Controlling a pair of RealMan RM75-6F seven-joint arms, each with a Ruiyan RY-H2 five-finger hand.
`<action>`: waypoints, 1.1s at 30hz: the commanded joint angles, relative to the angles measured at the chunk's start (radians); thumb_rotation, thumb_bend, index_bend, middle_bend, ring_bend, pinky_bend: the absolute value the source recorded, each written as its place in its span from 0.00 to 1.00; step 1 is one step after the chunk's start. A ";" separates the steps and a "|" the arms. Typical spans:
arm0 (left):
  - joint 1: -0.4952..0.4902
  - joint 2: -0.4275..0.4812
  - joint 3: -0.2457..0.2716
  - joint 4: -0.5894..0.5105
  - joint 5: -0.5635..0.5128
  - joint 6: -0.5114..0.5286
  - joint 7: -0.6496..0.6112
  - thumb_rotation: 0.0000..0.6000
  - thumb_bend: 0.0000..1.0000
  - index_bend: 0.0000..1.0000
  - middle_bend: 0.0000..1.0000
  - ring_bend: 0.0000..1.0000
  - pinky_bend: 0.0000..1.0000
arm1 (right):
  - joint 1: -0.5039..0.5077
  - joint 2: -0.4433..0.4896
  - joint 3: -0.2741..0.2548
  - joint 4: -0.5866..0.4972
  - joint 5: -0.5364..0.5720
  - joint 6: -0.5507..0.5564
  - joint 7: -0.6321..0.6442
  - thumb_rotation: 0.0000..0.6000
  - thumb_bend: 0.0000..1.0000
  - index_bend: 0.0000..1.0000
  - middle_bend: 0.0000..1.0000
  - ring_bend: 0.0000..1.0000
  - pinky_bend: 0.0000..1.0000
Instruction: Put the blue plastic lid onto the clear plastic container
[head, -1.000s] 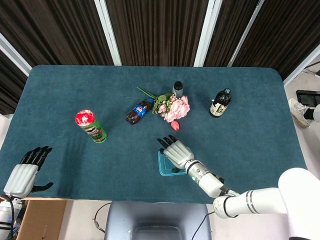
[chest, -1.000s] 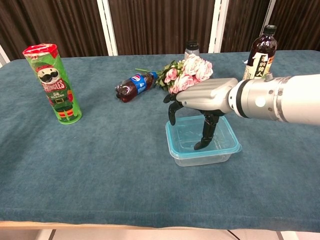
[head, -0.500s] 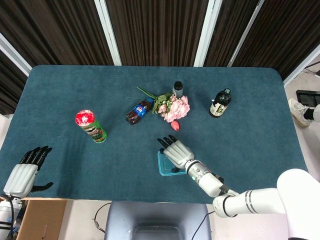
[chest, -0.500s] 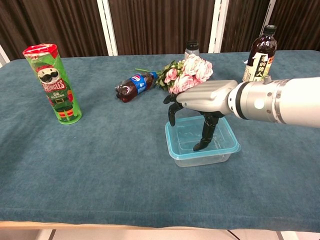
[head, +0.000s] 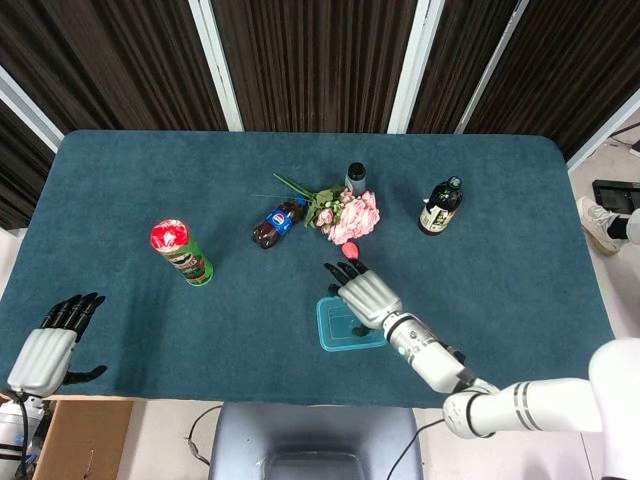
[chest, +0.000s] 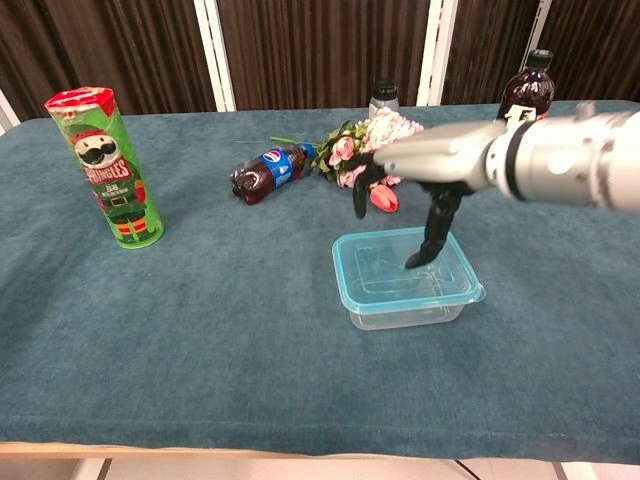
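One risk: my right hand (chest: 425, 170) hovers empty, fingers (chest: 432, 238) spread over the blue plastic lid (chest: 405, 272) on the clear plastic container (chest: 410, 312), and any snag pops it loose.

The right hand (head: 367, 296) hovers with fingers spread and nothing in them, dark fingertips pointing away from the robot. Just below and left of it lies the clear plastic container (head: 349, 324) with the blue plastic lid (head: 335, 322) on top. Just beyond the fingertips is a red tulip (head: 347, 251), then a pink bouquet (head: 345, 214). A Pepsi bottle (head: 278, 223) lies further left, a Pringles can (head: 181, 252) well left. The left hand (head: 52, 345) rests open at the table's (head: 120, 180) near corner.
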 joint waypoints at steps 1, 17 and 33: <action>0.000 -0.001 0.000 -0.001 0.000 0.000 0.002 1.00 0.45 0.00 0.05 0.03 0.11 | -0.036 0.075 0.011 -0.066 -0.048 0.034 0.041 1.00 0.32 0.44 0.07 0.00 0.00; 0.016 0.000 0.001 -0.010 0.020 0.044 0.010 1.00 0.45 0.00 0.05 0.03 0.11 | -0.535 0.276 -0.258 -0.206 -0.494 0.573 0.028 1.00 0.32 0.11 0.01 0.00 0.00; 0.032 -0.014 0.013 -0.016 0.056 0.081 0.050 1.00 0.45 0.00 0.05 0.03 0.11 | -0.825 0.168 -0.238 0.163 -0.676 0.738 0.402 1.00 0.32 0.11 0.00 0.00 0.00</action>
